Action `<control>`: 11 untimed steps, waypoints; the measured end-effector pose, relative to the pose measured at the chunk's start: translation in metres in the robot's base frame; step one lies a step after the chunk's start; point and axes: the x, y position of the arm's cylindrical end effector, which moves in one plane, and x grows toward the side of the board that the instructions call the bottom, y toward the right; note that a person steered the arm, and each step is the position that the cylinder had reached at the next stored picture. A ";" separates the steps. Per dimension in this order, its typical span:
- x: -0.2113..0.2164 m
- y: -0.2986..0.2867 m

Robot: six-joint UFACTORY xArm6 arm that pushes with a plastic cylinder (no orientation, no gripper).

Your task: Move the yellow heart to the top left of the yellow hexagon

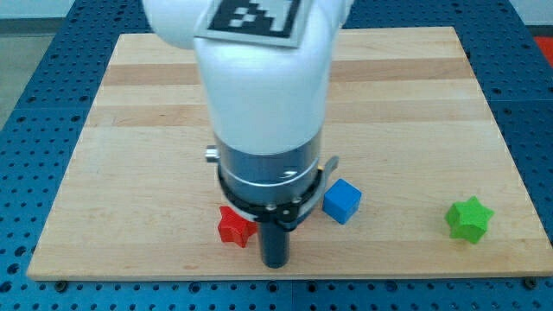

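No yellow heart and no yellow hexagon show in the camera view; the arm's white and dark body (263, 95) hides the middle of the board. My tip (275, 263) rests near the board's bottom edge, just right of a red star-like block (233, 227) and below-left of a blue cube (342, 200).
A green star-shaped block (469, 218) lies at the view's bottom right. The wooden board (415, 95) sits on a blue perforated table (26, 104). The board's bottom edge runs just below my tip.
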 end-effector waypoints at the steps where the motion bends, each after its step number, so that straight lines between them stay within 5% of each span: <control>1: -0.011 -0.016; 11: -0.109 -0.006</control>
